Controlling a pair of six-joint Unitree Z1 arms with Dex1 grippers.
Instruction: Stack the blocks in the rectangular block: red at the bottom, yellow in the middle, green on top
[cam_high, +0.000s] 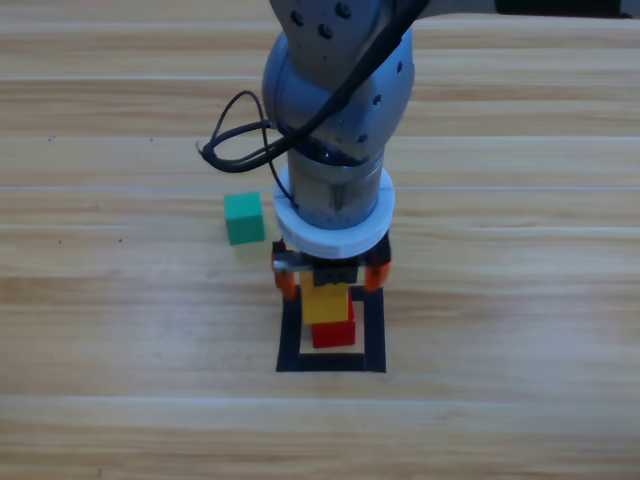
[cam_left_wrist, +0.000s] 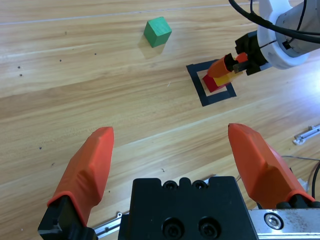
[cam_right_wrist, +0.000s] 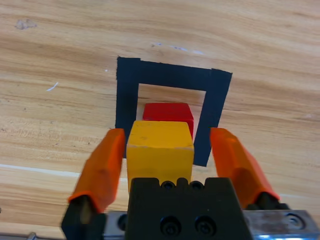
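Yellow (cam_right_wrist: 160, 150) sits off-centre on red (cam_right_wrist: 168, 112) — fingers (cam_right_wrist: 102, 167) spread.

Wooden table (cam_high: 120, 420), pale planks. Black tape frame (cam_high: 374, 330) on it, red cube (cam_high: 335, 334) inside; green cube (cam_high: 244, 218) apart, on bare wood.

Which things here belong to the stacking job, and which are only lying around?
Job: red cube; yellow cube; green cube; black tape frame; right end effector, open around the yellow cube.

Around: left end effector, open, waiting; black cable.
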